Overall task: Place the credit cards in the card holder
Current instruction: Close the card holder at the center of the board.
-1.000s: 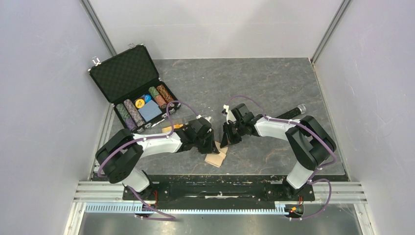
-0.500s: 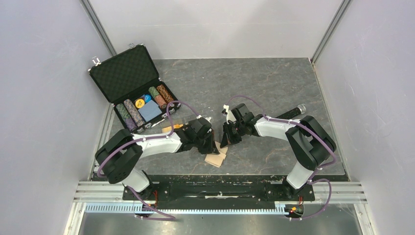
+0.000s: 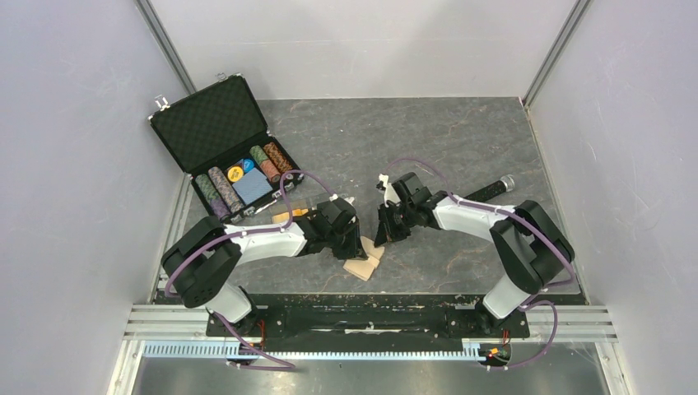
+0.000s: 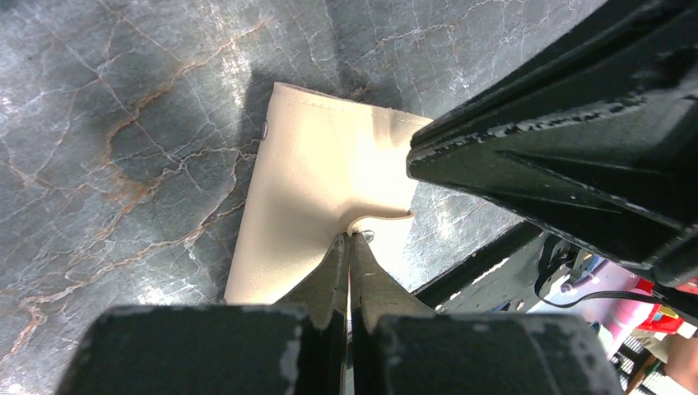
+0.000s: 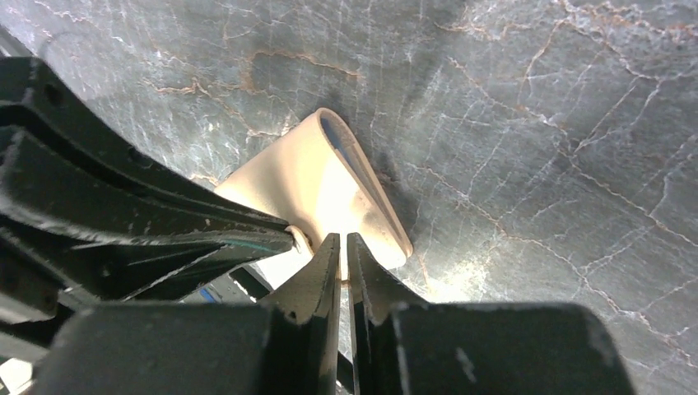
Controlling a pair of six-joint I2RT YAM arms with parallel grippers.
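l gripper clamping card holder tab | r gripper sitting at opposite edge, grip unclear | holder lying between both

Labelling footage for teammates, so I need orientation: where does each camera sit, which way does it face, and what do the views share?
Top external: above, behind the bases, looking down on the table; both arms, left gripper, right gripper show.
Left wrist: on the left arm, looking past its gripper at the card holder; right gripper intrudes.
Right wrist: mirrored, facing the card holder's open end; left gripper intrudes.
Shared: all show the card holder.
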